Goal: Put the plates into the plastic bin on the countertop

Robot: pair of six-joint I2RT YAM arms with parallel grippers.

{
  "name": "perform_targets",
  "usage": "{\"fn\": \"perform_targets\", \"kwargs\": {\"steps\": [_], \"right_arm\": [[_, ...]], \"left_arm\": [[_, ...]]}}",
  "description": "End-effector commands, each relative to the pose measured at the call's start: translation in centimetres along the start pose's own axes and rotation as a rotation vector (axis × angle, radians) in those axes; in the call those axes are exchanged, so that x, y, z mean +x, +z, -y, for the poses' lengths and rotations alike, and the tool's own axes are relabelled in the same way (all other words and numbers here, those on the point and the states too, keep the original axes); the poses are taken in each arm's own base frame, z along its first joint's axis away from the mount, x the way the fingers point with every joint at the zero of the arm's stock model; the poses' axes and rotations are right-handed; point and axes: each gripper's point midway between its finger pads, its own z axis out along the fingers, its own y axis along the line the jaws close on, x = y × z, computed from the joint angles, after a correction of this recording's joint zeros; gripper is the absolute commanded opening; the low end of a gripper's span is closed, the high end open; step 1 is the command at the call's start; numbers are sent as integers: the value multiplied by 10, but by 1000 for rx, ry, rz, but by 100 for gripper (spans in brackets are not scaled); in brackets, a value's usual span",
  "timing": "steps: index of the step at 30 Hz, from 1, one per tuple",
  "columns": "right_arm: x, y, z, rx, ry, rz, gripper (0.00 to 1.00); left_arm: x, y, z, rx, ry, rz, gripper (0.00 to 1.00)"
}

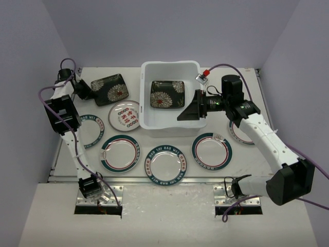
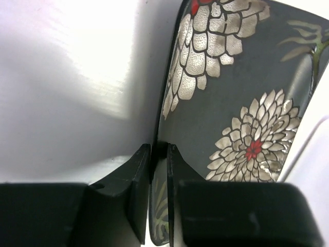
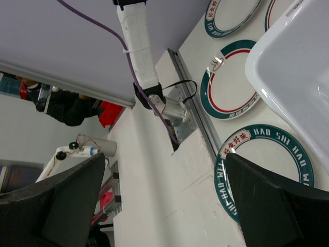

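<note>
Where the counter [image 1: 236,167] meets its metal rail [image 1: 175,180] on the near side, a row of round lettered plates [image 1: 165,163] curves across it. None of them touch, and narrow strips of bare counter show between their rims. The leftmost plate [image 1: 88,131] is partly covered by the left arm. The rightmost plate [image 1: 241,133] lies partly under the right arm's forearm.

Behind the row, the small plate with red characters [image 1: 126,115] sits just left of the plastic bin [image 1: 145,103], close to its wall but apart from it. The right gripper [image 3: 164,206] hangs over the bin's near right corner, across the rim, with its fingers spread wide and nothing between them. Inside the bin, one black floral plate [image 1: 167,94] lies flat toward the far wall. Bare floor is left along the right wall and the near wall.

Farther left, near the counter's far left corner, the second black floral plate [image 1: 109,88] lies aslant, well clear of the bin. The left gripper [image 2: 159,154] is clamped on its outer edge, one finger on each face. I cannot tell whether the plate is lifted off the counter. Beyond the bin's right wall, bare counter runs to the far edge.
</note>
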Motion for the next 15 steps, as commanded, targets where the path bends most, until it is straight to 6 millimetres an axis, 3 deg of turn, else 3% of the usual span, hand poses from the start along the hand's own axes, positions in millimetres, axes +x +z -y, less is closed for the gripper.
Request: {"fn": "perform_targets", "kwargs": {"steps": [1, 4, 8, 10, 13, 15], "right_arm": [[-19, -4, -25, -51, -93, 33, 99], [-19, -4, -26, -52, -82, 35, 99], [-18, -2, -22, -51, -47, 33, 99], [-23, -1, -20, -35, -20, 45, 99], [-30, 0, -14, 12, 12, 78, 99], [-34, 0, -12, 30, 12, 94, 99]], "left_arm": [[9, 19, -28, -91, -29, -24, 0], [-7, 9, -7, -10, -33, 32, 0], [-34, -28, 42, 243, -96, 116, 0], [-60, -71, 78, 348, -88, 227, 0], [-72, -115, 113, 450, -80, 296, 0], [-69, -131, 125, 495, -86, 293, 0]]}}
